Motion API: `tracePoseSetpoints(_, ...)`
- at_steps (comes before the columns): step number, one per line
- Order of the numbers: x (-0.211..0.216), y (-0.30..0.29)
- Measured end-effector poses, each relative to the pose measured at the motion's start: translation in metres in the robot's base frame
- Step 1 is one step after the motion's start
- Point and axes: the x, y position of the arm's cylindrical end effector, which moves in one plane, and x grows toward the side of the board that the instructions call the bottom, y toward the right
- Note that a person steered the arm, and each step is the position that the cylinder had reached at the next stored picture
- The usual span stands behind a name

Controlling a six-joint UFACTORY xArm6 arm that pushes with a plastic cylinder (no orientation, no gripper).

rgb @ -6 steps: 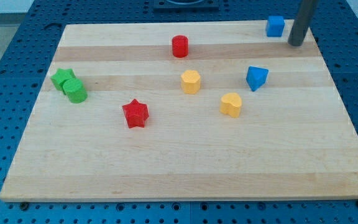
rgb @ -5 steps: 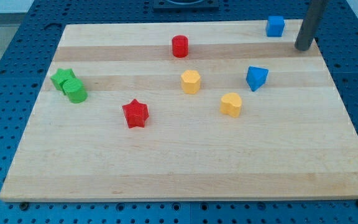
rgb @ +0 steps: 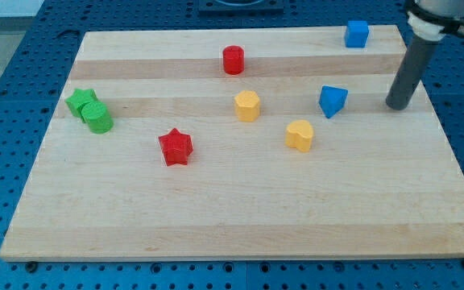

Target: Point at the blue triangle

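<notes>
The desk point(rgb: 216, 217) is a pale wooden board with lengthwise grain bands, lying on a blue perforated base point(rgb: 22, 89). On it, near the view's top right corner, sits a blue cube point(rgb: 357, 34). A red cylinder point(rgb: 233, 60) stands near the top centre. At the view's left a green star-like block point(rgb: 79, 101) touches a green cylinder point(rgb: 98, 118). Mid-board lie a red star point(rgb: 175, 147), a yellow hexagonal block point(rgb: 247, 105), a yellow heart-shaped block point(rgb: 300, 134) and a blue triangle point(rgb: 333, 100). My tip point(rgb: 397, 105) rests on the desk to the triangle's right, apart from it.

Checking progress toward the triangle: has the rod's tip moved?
Yes: my tip moved toward the view's bottom, away from the blue cube, now right of the blue triangle.
</notes>
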Motion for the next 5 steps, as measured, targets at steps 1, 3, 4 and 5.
tracePoseSetpoints(1,0.024,-0.033)
tracePoseSetpoints(3,0.033,-0.088)
tracePoseSetpoints(4,0.033,-0.102)
tracePoseSetpoints(5,0.026,-0.111)
